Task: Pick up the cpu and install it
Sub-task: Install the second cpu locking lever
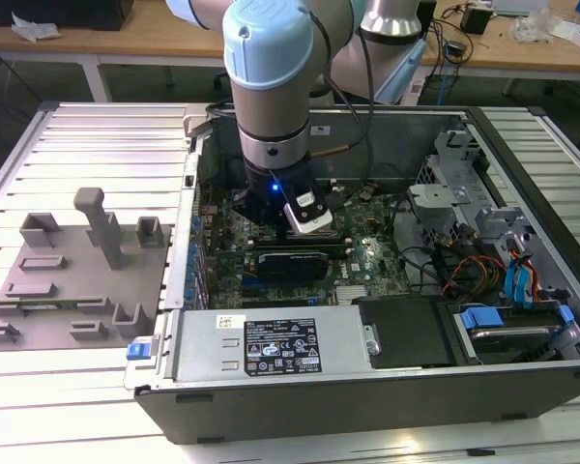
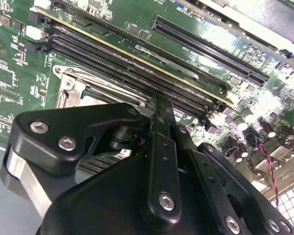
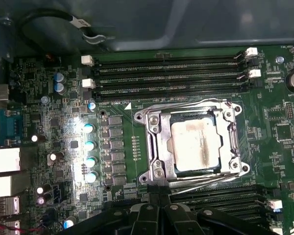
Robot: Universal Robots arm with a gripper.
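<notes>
surface: ribbed metal table (image 1: 68, 135) | 12 o'clock: wooden workbenches (image 1: 145, 39) with cables (image 1: 454, 29) | floor: dark under benches | light: even, bright

Likely lab, workbenches (image 1: 126, 43), open computer case (image 1: 367, 290)

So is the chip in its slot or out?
In. The cpu lies flat inside the metal socket frame on the board, nothing holding it.

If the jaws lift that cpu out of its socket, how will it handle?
The cpu looks like a flat rigid square with a metal top, so probably stiff and unlikely to roll. Its smooth lid may be slippery. It sits low inside the socket frame, leaving little edge to grip.
</notes>
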